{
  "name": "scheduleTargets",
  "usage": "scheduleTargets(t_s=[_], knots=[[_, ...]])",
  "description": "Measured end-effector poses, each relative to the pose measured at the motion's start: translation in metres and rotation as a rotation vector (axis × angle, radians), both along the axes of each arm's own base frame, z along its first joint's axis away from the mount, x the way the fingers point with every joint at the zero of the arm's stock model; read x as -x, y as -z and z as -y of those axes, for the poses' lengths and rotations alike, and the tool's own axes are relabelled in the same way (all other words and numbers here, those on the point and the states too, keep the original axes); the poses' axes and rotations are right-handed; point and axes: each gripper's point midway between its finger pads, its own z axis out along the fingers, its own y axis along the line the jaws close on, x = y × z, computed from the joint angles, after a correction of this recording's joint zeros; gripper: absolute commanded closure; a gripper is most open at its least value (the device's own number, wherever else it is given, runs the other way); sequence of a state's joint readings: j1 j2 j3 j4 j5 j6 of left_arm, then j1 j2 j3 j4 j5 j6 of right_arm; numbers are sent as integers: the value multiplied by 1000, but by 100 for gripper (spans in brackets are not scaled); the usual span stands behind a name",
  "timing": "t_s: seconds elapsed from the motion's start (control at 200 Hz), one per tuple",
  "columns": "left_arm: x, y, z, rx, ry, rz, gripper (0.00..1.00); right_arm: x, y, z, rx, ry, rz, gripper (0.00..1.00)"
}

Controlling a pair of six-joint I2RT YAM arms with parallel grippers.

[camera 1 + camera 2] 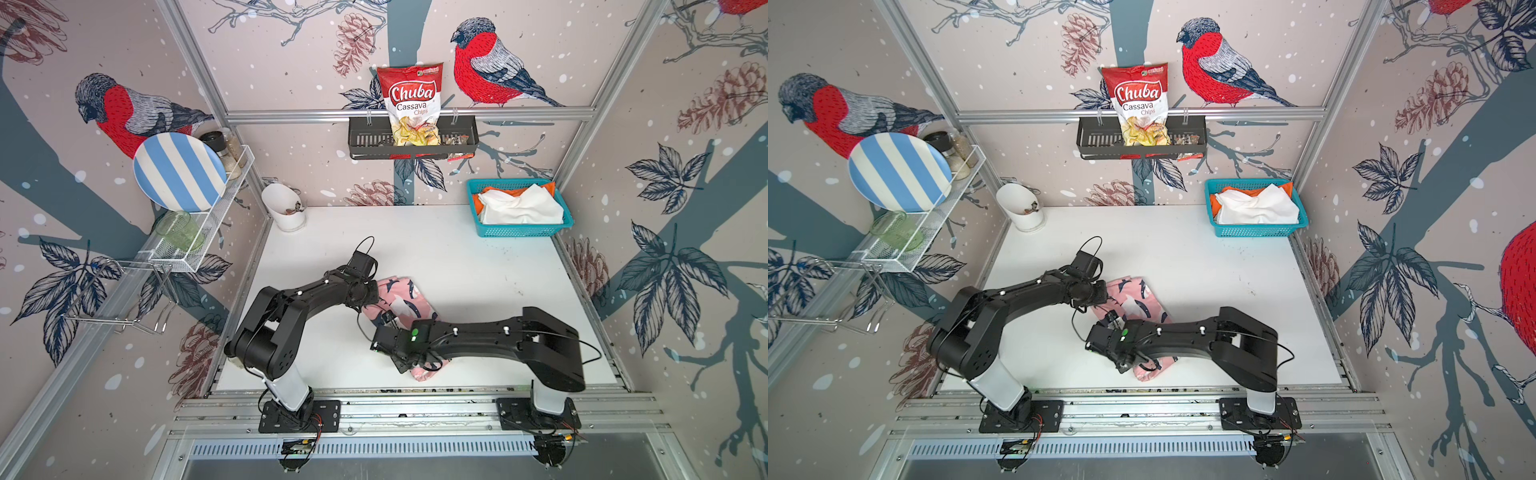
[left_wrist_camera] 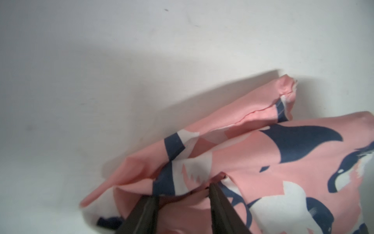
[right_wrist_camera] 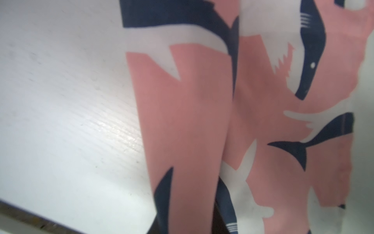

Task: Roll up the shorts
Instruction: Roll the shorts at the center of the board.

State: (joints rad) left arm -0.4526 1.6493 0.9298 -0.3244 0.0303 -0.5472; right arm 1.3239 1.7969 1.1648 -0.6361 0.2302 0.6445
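Lying on scuffed white tabletop (image 1: pixel 457 257) between bird-printed walls (image 1: pixel 270 50), pink cloth shorts with navy-and-white sharks (image 1: pixel 399 303), left gripper (image 2: pixel 181 191) fingers (image 2: pixel 220 204) parted, right gripper (image 1: pixel 401 359) grip impossible to tell.

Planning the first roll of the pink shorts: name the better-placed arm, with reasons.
Left, probably. The left gripper stands open astride a fold at the far end of the pink shorts, ready to pinch. The right gripper hangs over the near half; its hold is unclear.

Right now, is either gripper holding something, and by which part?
It cannot be told. The left gripper has an edge fold of the pink shorts between its parted fingers; the right gripper sits over the same shorts, its tips hidden.
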Motion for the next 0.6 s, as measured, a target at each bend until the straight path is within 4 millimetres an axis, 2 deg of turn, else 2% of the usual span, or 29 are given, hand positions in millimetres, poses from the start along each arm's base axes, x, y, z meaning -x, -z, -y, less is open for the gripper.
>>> scheduleTargets(t_s=[0.13,0.265,0.375,0.48,0.54,0.6], knots=[[-7,-37,-5,-1,-18,77,49,-3,0,8,-218,57,-178,81],[-4,-56,-6,0,-20,106,49,-8,6,16,-447,137,-358,81],[2,-61,4,6,13,106,49,-11,11,23,-597,180,-472,81],[9,-58,24,27,66,81,50,-15,15,31,-689,220,-539,81],[10,-54,38,38,96,71,50,-16,16,34,-722,222,-559,80],[10,-45,47,32,116,54,50,-16,18,36,-744,233,-579,75]])
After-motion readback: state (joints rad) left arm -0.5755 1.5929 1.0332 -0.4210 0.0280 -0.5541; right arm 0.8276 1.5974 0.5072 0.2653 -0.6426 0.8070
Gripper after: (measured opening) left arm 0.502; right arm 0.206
